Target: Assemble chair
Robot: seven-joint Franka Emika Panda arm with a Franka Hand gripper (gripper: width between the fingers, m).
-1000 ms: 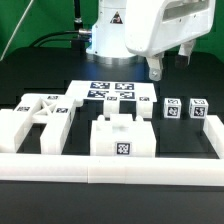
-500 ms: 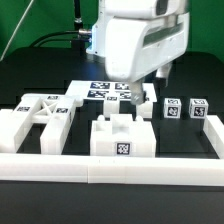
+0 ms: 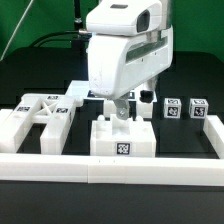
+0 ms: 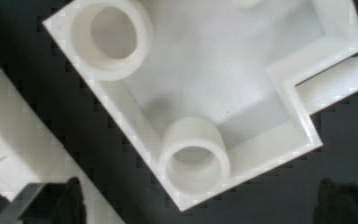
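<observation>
The chair parts are white blocks with tag markers. A blocky part (image 3: pixel 122 138) with a raised middle lies front centre. A thick two-legged frame with a cross brace (image 3: pixel 40 115) lies at the exterior view's left. Two small cubes (image 3: pixel 172 108) (image 3: pixel 197 109) stand at the right, and a small piece (image 3: pixel 147 100) lies beside them. My gripper (image 3: pixel 116 108) hangs just above the blocky part, apart from it. In the wrist view the gripper (image 4: pixel 194 208) is open and empty, with dark fingertips (image 4: pixel 44 204) at each side. Below it lies a white part (image 4: pixel 211 90) with two round sockets.
A long white border rail (image 3: pixel 110 166) runs along the front, and another runs up the right side (image 3: pixel 214 135). The marker board (image 3: pixel 80 90) lies behind the parts, mostly hidden by the big white arm housing (image 3: pixel 125 50). A white edge (image 4: pixel 5 130) shows beside the socketed part.
The arm has swung from above the cubes toward the exterior view's left and come lower and nearer. It now hangs over the front centre blocky part. The parts have not moved.
</observation>
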